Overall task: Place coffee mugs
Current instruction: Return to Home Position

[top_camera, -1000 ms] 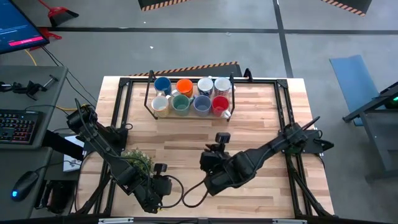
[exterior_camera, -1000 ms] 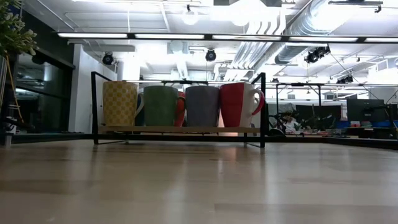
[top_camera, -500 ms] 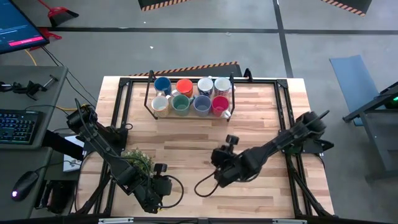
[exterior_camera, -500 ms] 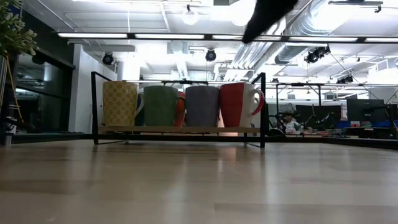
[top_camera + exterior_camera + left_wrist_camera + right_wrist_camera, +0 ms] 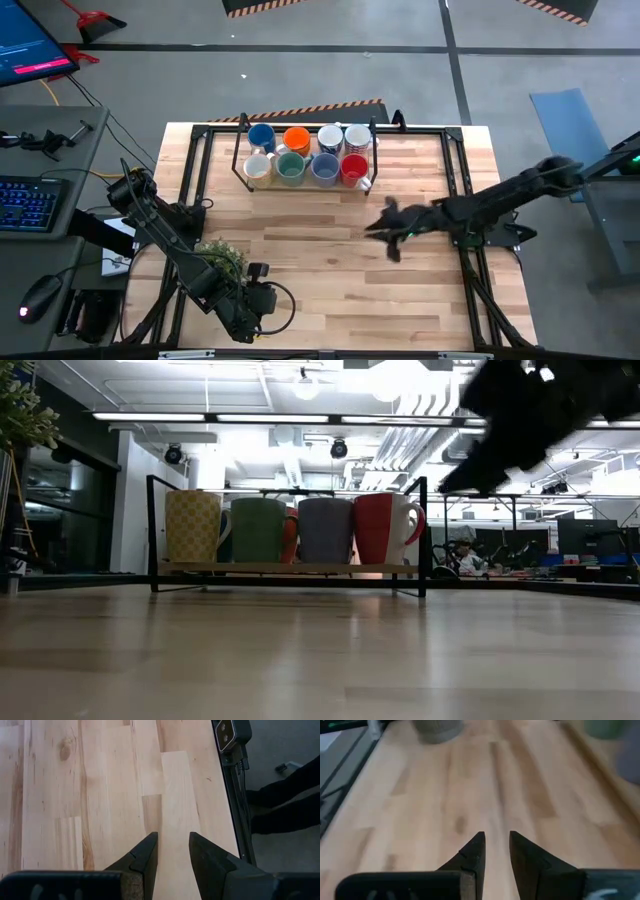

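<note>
right gripper (image 5: 384, 232) hangs over the table (image 5: 300, 250) at centre right, fingers slightly apart, holding nothing. left gripper (image 5: 264, 298) sits at lower left, likewise parted. eight mugs (image 5: 308, 156) stand upright in two rows of four on the rack (image 5: 290, 569) at upper centre, its long axis left to right; the red mug (image 5: 374, 528) turns its handle right. open wood spreads below the rack.

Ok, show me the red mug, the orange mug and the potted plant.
red mug (image 5: 353, 168), high view, on its open top.
orange mug (image 5: 297, 140), high view, on its open top.
potted plant (image 5: 224, 255), high view, on its leaves.
</note>
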Motion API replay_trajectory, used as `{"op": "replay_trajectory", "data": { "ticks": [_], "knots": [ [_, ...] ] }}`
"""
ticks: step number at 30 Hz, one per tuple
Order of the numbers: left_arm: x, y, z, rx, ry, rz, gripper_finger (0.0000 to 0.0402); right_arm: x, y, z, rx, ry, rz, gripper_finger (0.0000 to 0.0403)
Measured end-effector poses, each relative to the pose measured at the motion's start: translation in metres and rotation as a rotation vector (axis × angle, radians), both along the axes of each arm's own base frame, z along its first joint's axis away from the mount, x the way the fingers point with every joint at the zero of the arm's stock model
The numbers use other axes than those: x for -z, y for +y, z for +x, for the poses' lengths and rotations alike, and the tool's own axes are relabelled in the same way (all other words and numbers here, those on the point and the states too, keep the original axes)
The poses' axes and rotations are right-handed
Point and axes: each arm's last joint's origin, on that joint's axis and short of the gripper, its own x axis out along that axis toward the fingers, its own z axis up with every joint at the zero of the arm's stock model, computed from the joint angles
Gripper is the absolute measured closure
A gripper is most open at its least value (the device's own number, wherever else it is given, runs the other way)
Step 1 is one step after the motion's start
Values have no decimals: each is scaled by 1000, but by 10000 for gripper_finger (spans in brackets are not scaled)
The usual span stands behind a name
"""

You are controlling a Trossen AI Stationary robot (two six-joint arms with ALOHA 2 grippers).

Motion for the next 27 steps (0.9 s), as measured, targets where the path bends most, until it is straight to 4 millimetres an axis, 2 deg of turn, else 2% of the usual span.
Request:
{"op": "replay_trajectory", "data": {
  "ticks": [5, 11, 17, 27],
  "knots": [
    [0, 0, 0, 0, 0, 0, 300, 13, -29, -50, 80, -117, -3, 335],
    [0, 0, 0, 0, 0, 0, 300, 26, -39, -86, 59, -264, -19, 335],
    [0, 0, 0, 0, 0, 0, 300, 38, -38, -103, -74, -381, 19, 335],
    [0, 0, 0, 0, 0, 0, 300, 26, -38, -115, -159, -521, -56, 335]
  ]
}}
